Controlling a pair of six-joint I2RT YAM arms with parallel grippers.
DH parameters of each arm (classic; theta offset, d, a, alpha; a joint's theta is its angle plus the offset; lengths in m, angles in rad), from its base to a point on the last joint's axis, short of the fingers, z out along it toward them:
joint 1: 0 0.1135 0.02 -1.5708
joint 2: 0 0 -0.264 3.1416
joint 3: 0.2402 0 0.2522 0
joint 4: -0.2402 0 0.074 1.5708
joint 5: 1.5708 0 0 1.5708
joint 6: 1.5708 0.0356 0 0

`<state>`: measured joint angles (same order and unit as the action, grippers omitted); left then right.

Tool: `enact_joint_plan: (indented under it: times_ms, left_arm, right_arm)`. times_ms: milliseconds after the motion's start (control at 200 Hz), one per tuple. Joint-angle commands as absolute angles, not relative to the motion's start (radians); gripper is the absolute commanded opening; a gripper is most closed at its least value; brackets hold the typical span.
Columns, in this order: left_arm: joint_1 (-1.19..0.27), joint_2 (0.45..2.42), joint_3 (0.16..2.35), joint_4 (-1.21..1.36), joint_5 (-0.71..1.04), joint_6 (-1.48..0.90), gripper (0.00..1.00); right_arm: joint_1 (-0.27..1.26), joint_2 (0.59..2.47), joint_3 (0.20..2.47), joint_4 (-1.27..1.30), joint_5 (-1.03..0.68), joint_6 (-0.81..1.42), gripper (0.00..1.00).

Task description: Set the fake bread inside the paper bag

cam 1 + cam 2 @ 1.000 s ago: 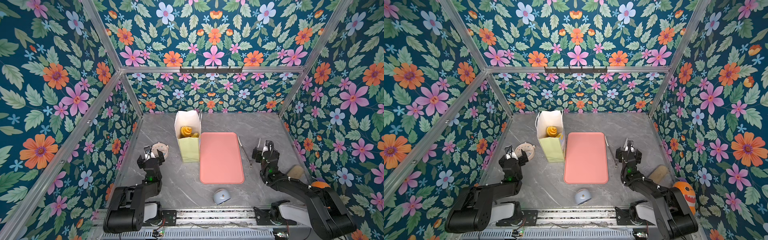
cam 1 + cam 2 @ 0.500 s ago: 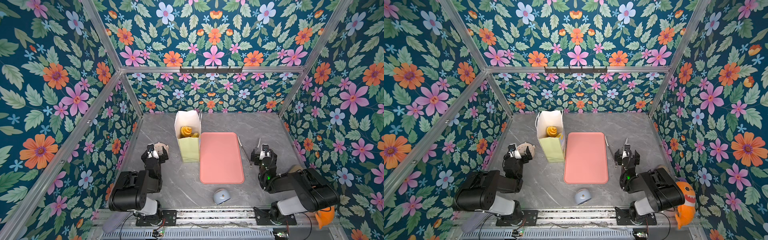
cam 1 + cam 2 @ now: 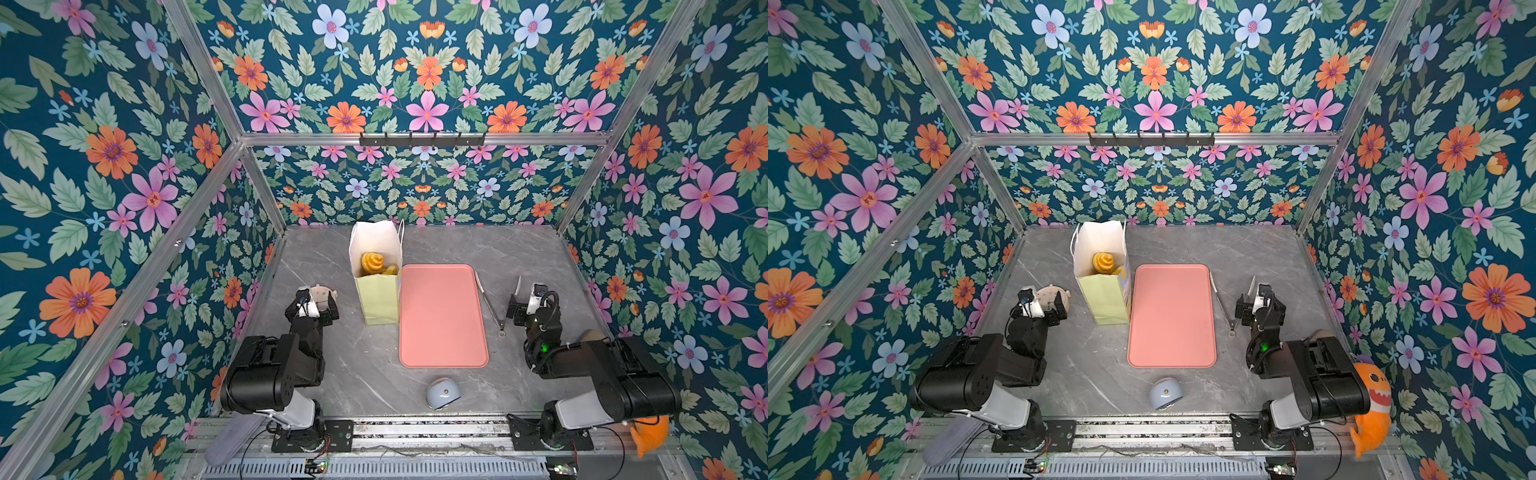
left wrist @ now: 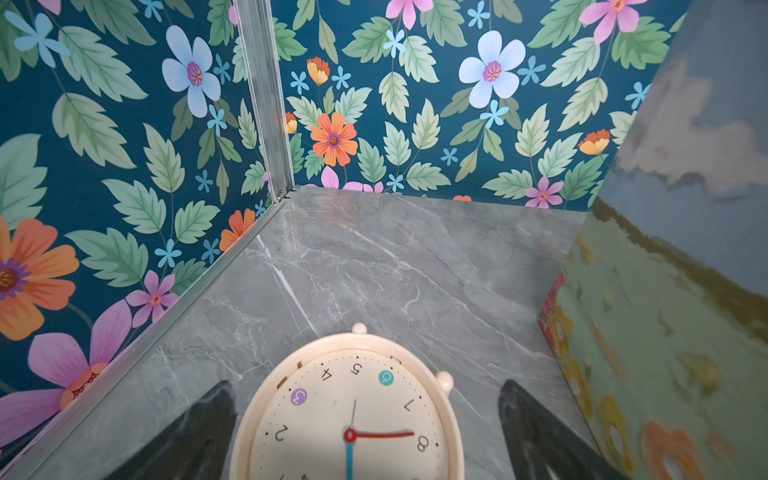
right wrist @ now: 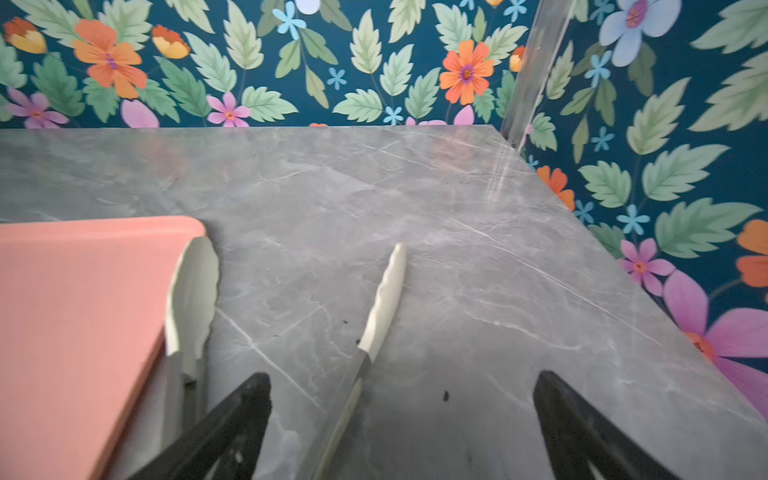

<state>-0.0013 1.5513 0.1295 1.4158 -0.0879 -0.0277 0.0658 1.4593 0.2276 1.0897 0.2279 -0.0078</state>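
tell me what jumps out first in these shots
The loud flowered walls wrap the whole cell. On the grey table, a pink tray lies in the middle. A paper bag stands upright beside its left edge, with golden bread showing inside.

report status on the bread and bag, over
Left gripper open at clock, right gripper open at tongs, both empty. Fake bread inside paper bag. Nothing blocking.
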Motion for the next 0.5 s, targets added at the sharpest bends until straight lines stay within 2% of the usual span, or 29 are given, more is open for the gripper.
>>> enact_joint_plan:
  times_ms: [0, 80, 160, 425, 495]
  left_arm:
    - [0.000, 1.573, 0.127, 1.486, -0.074, -0.023, 0.99]
    - [0.000, 1.605, 0.124, 1.521, -0.074, -0.022, 0.98]
    - [-0.001, 1.615, 0.131, 1.531, -0.072, -0.021, 0.98]
    - [-0.001, 1.606, 0.277, 1.245, -0.116, -0.037, 1.00]
    - [-0.005, 1.603, 0.276, 1.236, -0.119, -0.031, 1.00]
  right_arm:
    - [0.047, 1.472, 0.262, 1.050, 0.180, 0.021, 0.99]
    - [0.045, 1.450, 0.270, 0.983, 0.179, 0.031, 0.99]
    - [0.046, 1.467, 0.263, 1.037, 0.180, 0.024, 0.99]
    - [0.045, 1.463, 0.264, 1.029, 0.178, 0.028, 0.99]
    - [0.045, 1.462, 0.264, 1.028, 0.179, 0.028, 0.99]
